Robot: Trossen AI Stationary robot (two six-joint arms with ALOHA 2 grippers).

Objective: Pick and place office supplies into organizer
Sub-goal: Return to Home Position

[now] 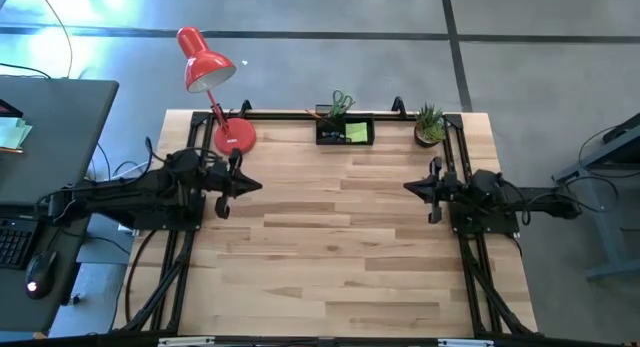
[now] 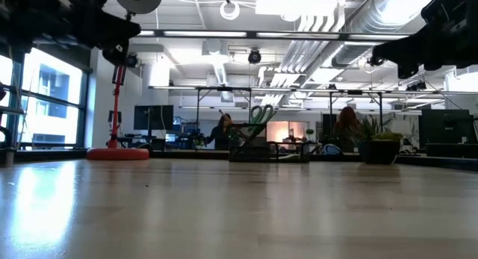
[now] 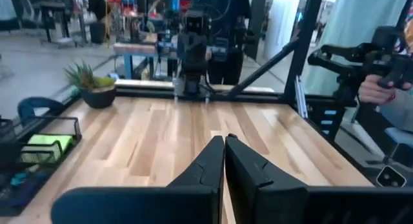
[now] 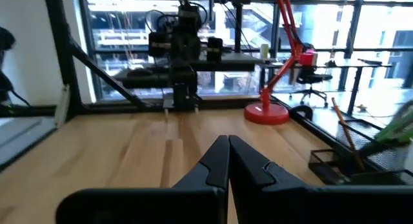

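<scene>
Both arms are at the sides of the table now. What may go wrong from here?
The shut left gripper sits near the base of the red lamp; a swing toward the back could knock it. The scissors stand upright above the organizer rim, so a low pass might catch them. The right gripper waits, shut, at the other side.

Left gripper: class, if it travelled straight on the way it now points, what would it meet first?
Probably the right gripper. The left gripper points across the bare table straight at it, and nothing stands between them. Their heights look similar, but that is uncertain.
</scene>
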